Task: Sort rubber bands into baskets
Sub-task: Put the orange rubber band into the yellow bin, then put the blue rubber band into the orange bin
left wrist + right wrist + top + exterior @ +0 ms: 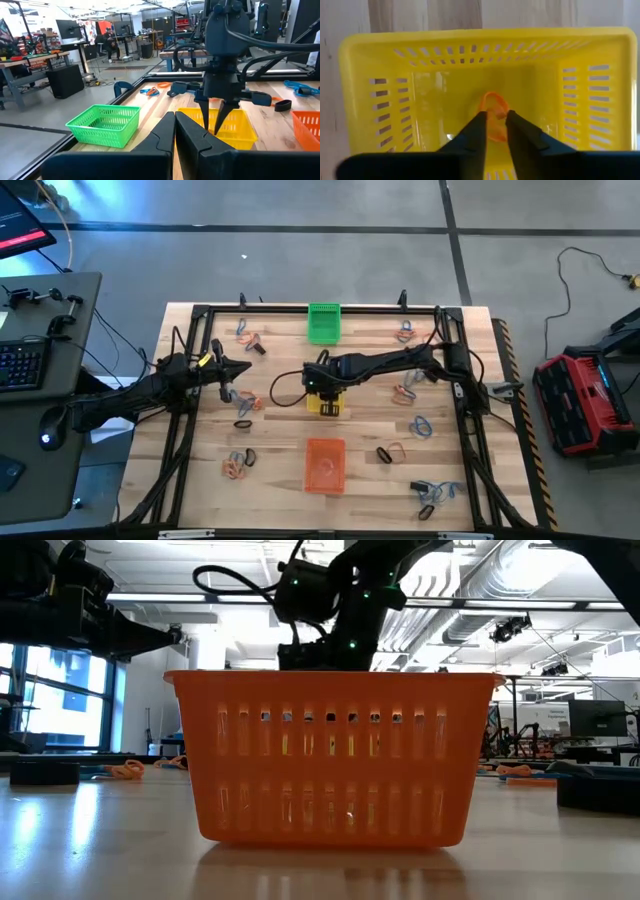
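Right claw (494, 131) hung directly over the yellow slotted plastic basket (380, 100), fingers slightly parted. A small orange rubber loop (493, 111) showed between the fingertips, at or near the basket floor; whether it was pinched could not be told. Left claw (175, 131) was shut and empty, hovering well to the side of the right claw. Green plastic basket (323, 322) sat beyond the right claw, orange plastic basket (325, 465) on its opposite side. Loose bands lay scattered over the wooden table (370, 425).
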